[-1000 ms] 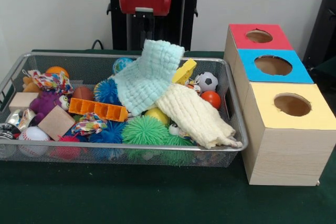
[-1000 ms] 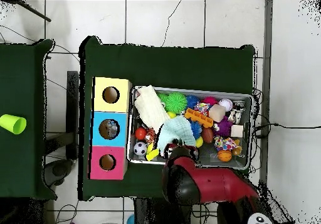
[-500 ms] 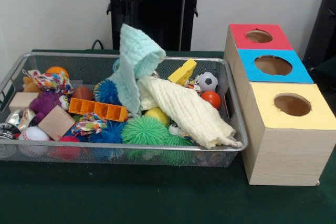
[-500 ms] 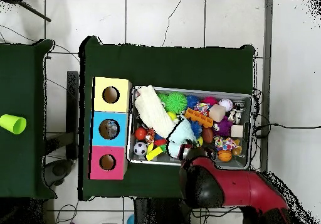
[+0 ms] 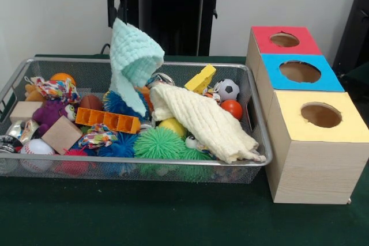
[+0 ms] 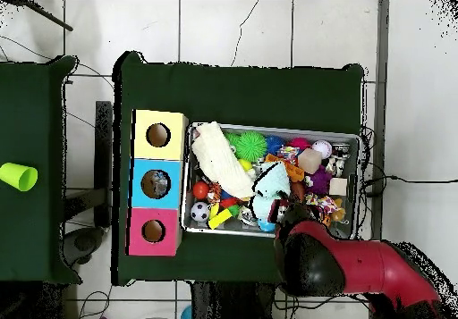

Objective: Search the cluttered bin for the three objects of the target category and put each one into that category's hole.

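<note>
Gripper (image 5: 120,14) pinches top of mint cloth (image 5: 134,61), which hangs lifted over wire bin (image 5: 256,136). Cream cloth (image 5: 202,120) lies draped on toys (targets possibly underneath). I see shallow-looking hold; cloth could slip, fall back, re-cover toys. Sorting box (image 5: 308,142) stands beside bin.

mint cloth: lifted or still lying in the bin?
Lifted. The mint cloth hangs folded from the gripper, its lower corner reaching down among the toys; the cream cloth lies draped over them.

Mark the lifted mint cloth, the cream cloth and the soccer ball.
Mint green knitted cloth (image 5: 134,59), front view, its hanging middle.
Cream knitted cloth (image 5: 206,122), front view, its centre.
Small black-and-white soccer ball (image 5: 227,89), front view, its face.
</note>
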